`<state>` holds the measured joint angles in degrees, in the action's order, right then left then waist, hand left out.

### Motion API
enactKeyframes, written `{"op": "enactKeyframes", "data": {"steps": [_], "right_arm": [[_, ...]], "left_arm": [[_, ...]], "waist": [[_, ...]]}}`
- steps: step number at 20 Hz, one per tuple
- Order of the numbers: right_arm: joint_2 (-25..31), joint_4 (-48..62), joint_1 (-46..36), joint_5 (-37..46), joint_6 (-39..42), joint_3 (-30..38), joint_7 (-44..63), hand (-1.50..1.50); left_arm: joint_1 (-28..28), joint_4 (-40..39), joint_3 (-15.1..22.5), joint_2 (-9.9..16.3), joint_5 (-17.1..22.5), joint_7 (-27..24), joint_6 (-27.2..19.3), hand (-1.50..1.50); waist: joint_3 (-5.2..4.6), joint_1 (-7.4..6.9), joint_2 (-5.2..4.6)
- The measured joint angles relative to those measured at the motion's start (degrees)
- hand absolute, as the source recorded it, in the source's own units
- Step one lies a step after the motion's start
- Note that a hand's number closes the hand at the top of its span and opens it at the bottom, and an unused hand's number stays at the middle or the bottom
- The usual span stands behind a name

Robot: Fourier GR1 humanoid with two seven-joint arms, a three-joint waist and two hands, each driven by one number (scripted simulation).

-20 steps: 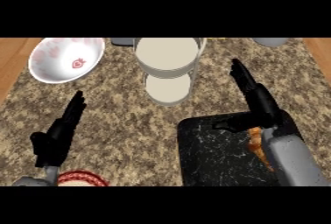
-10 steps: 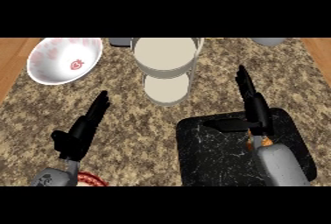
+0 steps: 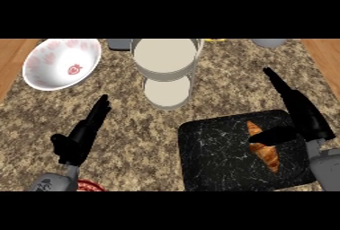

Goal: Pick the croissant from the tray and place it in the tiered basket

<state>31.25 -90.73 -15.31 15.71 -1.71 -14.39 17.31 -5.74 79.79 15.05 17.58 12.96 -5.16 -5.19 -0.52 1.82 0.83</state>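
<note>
At lower right, my open right hand (image 3: 300,112), holding nothing, straddles the croissant (image 3: 263,146) on the tray (image 3: 219,157); closing off-centre could tear or nudge the pastry away.

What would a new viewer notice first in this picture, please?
Probably the golden croissant on the black tray at lower right, with the right hand open over it, thumb across the pastry. Next, the tiered basket at top centre and the white bowl with pink marks at upper left.
</note>
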Motion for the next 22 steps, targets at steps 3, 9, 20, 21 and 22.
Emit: {"op": "enactKeyframes", "data": {"steps": [3, 9, 20, 21, 22], "right_arm": [[6.62, -3.16, -1.19, 2.88, 7.96, -3.14, 7.72, -1.50], [12.02, -15.14, -3.66, -0.63, 23.73, -6.63, 26.34, -1.50], [7.13, -25.18, -2.28, 3.20, 25.43, -9.58, 40.94, -1.50], [7.33, -24.86, -1.82, 4.44, 25.40, -9.96, 40.99, -1.50], [7.48, -24.18, -1.41, 5.49, 25.45, -10.30, 40.99, -1.50]], "left_arm": [[0.05, -0.20, -0.26, 0.17, 0.17, -0.27, 0.41, 0.00], [-0.44, -1.82, -0.22, -1.09, -0.15, -1.61, 0.83, 0.00], [-1.47, -1.32, -1.27, -2.31, -1.38, -0.41, 2.31, 0.00], [-1.67, -1.91, -1.25, -2.77, -1.60, -0.69, 2.24, 0.00], [-1.44, -1.76, -1.10, -3.01, -1.89, -0.86, 2.11, 0.00]], "waist": [[-0.06, -0.16, 0.07], [0.16, -0.41, -0.19], [0.45, -1.65, -0.68], [0.45, -1.62, -0.71], [0.45, -1.69, -0.73]]}}
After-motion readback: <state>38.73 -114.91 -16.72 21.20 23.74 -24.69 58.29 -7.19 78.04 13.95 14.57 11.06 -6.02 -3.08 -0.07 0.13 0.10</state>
